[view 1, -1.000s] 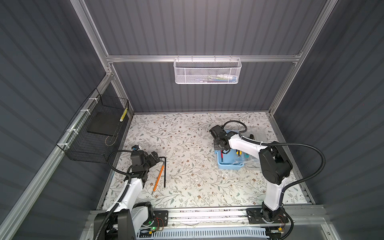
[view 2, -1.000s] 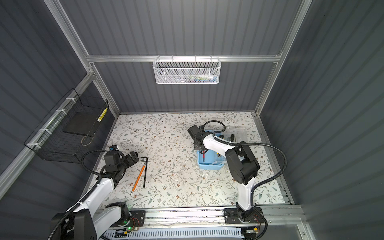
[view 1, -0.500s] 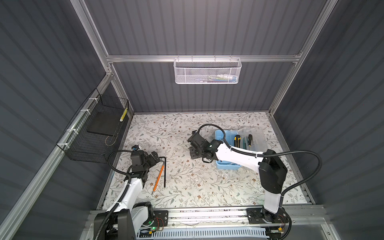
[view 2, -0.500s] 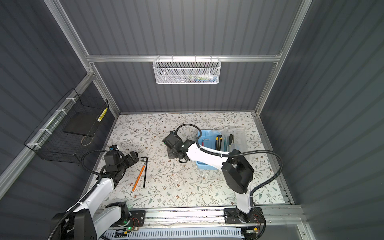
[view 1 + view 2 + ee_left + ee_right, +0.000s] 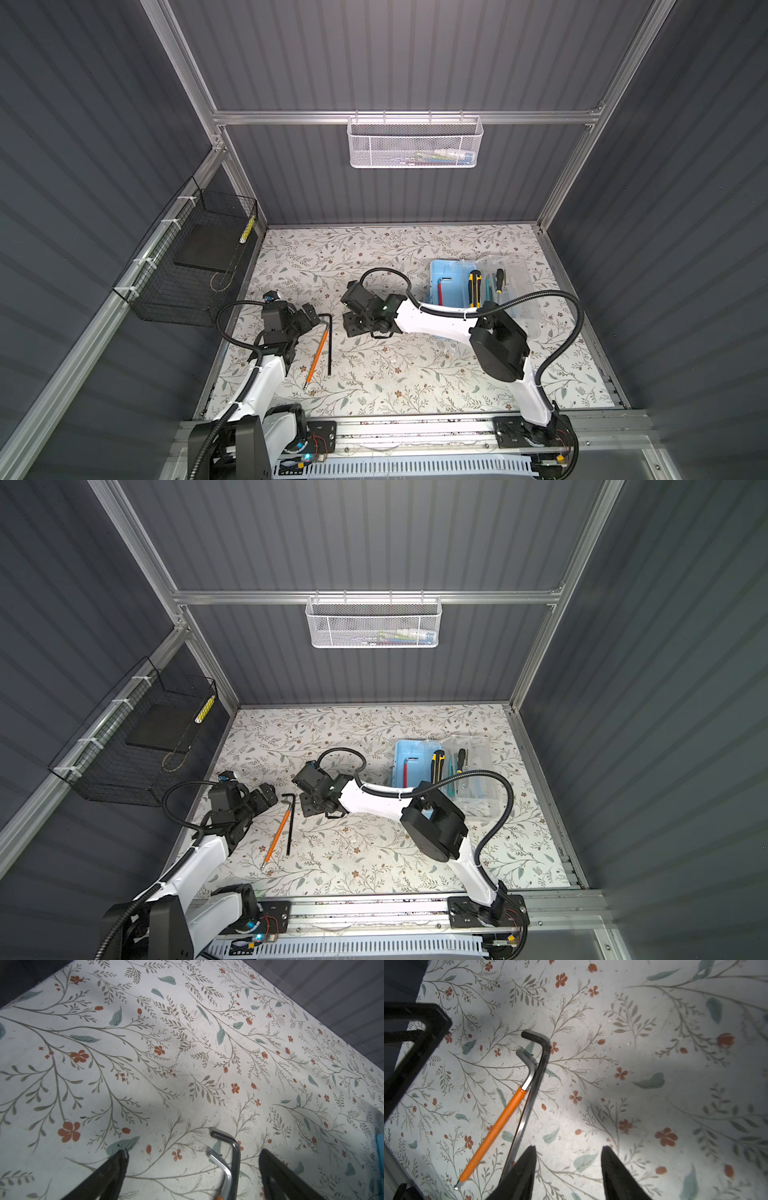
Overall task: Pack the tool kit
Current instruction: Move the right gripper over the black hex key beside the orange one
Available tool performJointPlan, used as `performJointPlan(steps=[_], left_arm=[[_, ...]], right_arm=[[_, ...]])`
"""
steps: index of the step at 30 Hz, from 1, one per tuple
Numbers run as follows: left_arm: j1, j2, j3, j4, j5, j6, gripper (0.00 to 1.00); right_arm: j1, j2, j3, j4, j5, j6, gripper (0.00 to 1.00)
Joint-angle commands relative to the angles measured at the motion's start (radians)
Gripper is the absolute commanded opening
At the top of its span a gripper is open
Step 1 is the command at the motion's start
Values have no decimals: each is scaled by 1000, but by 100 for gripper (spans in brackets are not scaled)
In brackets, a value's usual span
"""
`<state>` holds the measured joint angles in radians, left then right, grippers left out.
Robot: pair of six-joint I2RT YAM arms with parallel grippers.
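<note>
Tool kit box (image 5: 453, 266) sits open right-rear on the counter (image 5: 395, 374), tools inside; right gripper (image 5: 569, 1148), half-open and empty, has swung from it to two loose hex keys (image 5: 537, 1068) by the wide-open left gripper (image 5: 194, 1151), likely next pick.

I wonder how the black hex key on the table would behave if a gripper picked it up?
The black hex key looks like slim solid metal: probably stiff and heavy for its size. Its bent end should stop it rolling. It lies flat, seemingly touching the orange key, so fingers may slip on it or drag that along.
</note>
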<state>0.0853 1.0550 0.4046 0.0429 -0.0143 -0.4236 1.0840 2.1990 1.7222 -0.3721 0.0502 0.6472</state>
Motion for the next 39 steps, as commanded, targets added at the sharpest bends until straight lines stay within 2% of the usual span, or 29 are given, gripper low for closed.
performJointPlan(steps=[1,4,8,12,14,29,39], left_arm=[[7,54,115,-109,-10,11,99],[7,105,270,-280,-34,35,99],[27,153,350,-358,14,51,99],[70,164,330,-346,117,27,99],[82,153,312,-334,134,23,99],[88,64,286,-376,129,39,99],[88,81,283,-379,149,53,99]], right_arm=[[22,63,73,-10,-16,-2,53],[36,129,157,-67,-21,-41,54],[50,182,233,-105,-20,-80,54],[58,215,271,-131,-6,-93,55],[63,225,281,-130,-3,-98,56],[81,333,445,-252,34,-139,57],[81,349,457,-288,70,-151,57]])
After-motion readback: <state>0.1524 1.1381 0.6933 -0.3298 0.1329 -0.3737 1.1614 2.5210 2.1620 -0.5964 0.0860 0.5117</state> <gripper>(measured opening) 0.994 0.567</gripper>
